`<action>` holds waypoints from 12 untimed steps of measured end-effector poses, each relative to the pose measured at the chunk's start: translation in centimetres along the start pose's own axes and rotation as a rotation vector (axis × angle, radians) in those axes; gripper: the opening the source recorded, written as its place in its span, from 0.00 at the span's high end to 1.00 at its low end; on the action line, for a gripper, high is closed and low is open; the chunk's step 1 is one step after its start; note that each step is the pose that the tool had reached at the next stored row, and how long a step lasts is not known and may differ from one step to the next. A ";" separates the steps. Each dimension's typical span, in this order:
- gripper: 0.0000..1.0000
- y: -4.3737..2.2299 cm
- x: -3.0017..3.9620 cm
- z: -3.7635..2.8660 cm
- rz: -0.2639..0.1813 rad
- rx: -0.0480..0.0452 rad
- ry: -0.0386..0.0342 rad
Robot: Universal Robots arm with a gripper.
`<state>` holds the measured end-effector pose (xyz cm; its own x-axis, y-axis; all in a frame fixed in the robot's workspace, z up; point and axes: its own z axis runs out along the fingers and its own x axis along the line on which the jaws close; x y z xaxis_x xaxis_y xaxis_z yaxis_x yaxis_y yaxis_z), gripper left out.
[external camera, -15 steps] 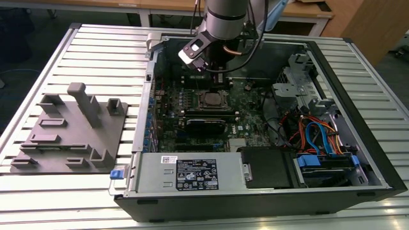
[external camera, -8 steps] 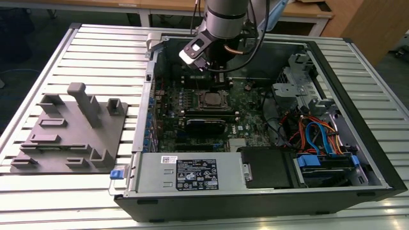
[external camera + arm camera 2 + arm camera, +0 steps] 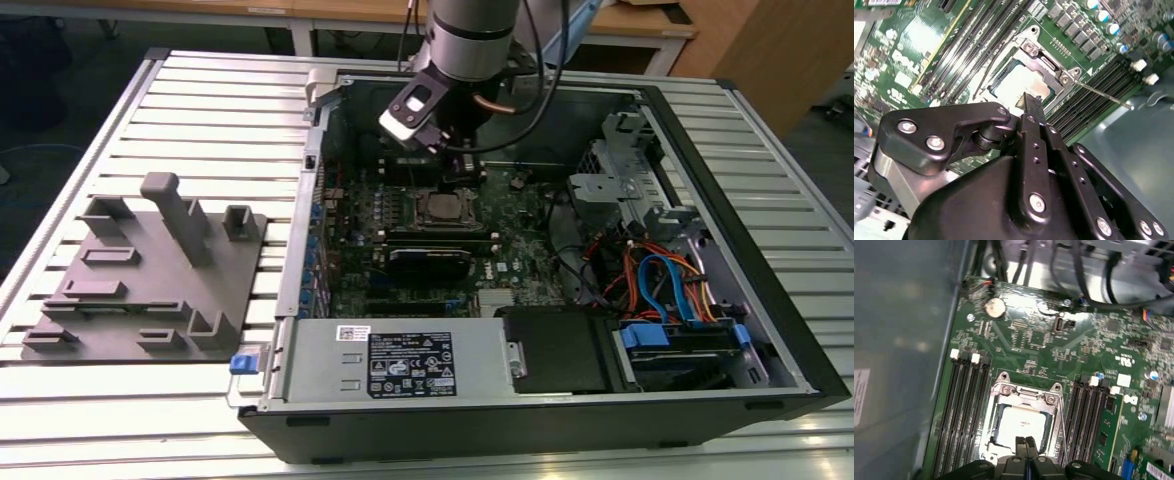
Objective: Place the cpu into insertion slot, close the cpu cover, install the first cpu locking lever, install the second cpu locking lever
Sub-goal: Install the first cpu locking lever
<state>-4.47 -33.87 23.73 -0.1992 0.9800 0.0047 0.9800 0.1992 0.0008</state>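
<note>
The cpu [image 3: 441, 208] [image 3: 1021, 424] [image 3: 1015, 82] lies flat in the insertion slot [image 3: 416, 212] on the green board, its silvery top showing. The cpu cover [image 3: 1024, 394] [image 3: 1046, 61] lies down over it, framing the chip. A thin metal locking lever [image 3: 1104, 95] sticks out from a corner of the socket over the memory slots. I cannot tell if it is latched. My gripper [image 3: 462, 168] [image 3: 1026, 442] [image 3: 1031, 102] hangs just above the edge of the socket. Its fingers are shut together with nothing between them.
Long black memory slots [image 3: 966, 405] [image 3: 1086, 410] flank the socket. The case wall [image 3: 899, 340] rises close beside them. A grey power supply box [image 3: 387, 365] and coloured cables [image 3: 654, 280] fill the near end. A grey fixture plate [image 3: 147, 270] lies outside the case.
</note>
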 end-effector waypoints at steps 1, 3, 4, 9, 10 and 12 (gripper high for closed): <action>0.90 0.00 0.00 0.00 -0.020 0.0001 0.0000; 0.90 0.00 0.00 0.01 -0.056 0.0002 0.0001; 0.90 0.00 0.00 0.01 -0.074 0.0003 0.0001; 0.90 0.00 0.00 0.02 -0.156 0.0007 0.0002; 0.90 0.00 0.00 0.02 -0.172 0.0008 0.0002; 0.90 0.00 0.00 0.02 -0.201 0.0009 0.0002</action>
<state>-4.47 -33.87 23.71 -0.3913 0.9203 0.0047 0.9203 0.3913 0.0009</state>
